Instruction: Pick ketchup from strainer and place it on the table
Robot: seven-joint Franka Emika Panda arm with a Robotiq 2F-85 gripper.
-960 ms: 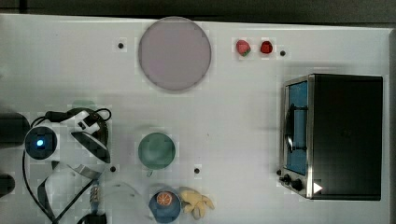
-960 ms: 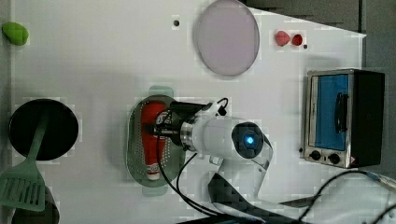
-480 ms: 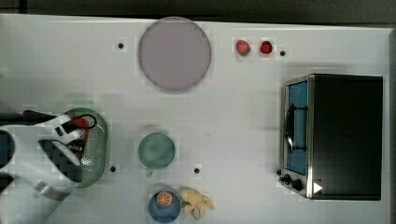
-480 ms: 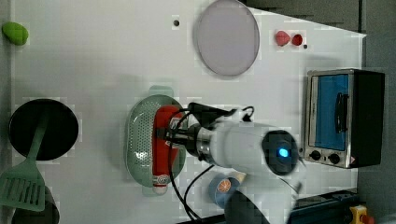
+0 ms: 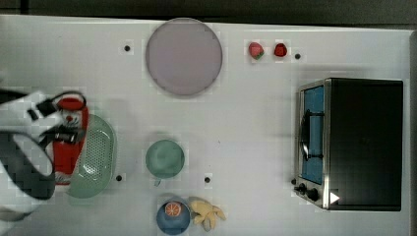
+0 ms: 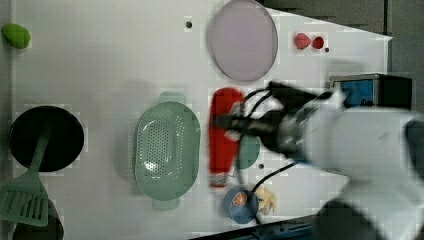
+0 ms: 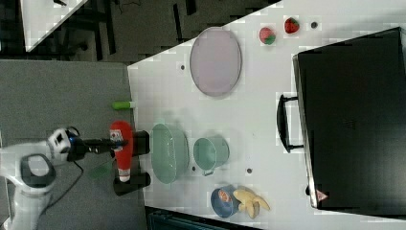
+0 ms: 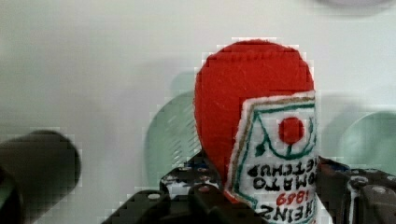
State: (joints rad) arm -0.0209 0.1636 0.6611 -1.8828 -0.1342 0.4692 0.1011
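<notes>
In the top view, at the left edge, the gripper [image 5: 69, 129] clasps the ketchup [image 5: 69, 147], the arm hiding part of the strainer [image 5: 96, 157]. The left view shows the blurred bottle [image 6: 223, 135] raised beside the empty strainer [image 6: 166, 148], above the table [image 6: 100, 65]. The wrist view cuts off the bottle's [image 8: 261, 135] lower end.

I see the table [image 5: 246, 123], white and flat, with small dark holes. Lying directly on it in the top view: a round lilac plate [image 5: 183, 56] near the far edge, two strawberries [image 5: 267, 50] to the top view's right of it, a black toaster oven [image 5: 351, 142] at the right, a green cup [image 5: 164, 158] near the middle, the strainer [image 5: 96, 160] to the top view's left of the cup, and a blue bowl [image 5: 173, 216] just beside a yellow banana-like toy [image 5: 209, 214] at the near edge.

In the left view I note a black pan [image 6: 46, 137], a green spatula [image 6: 25, 197] and a lime-like piece [image 6: 16, 35].
</notes>
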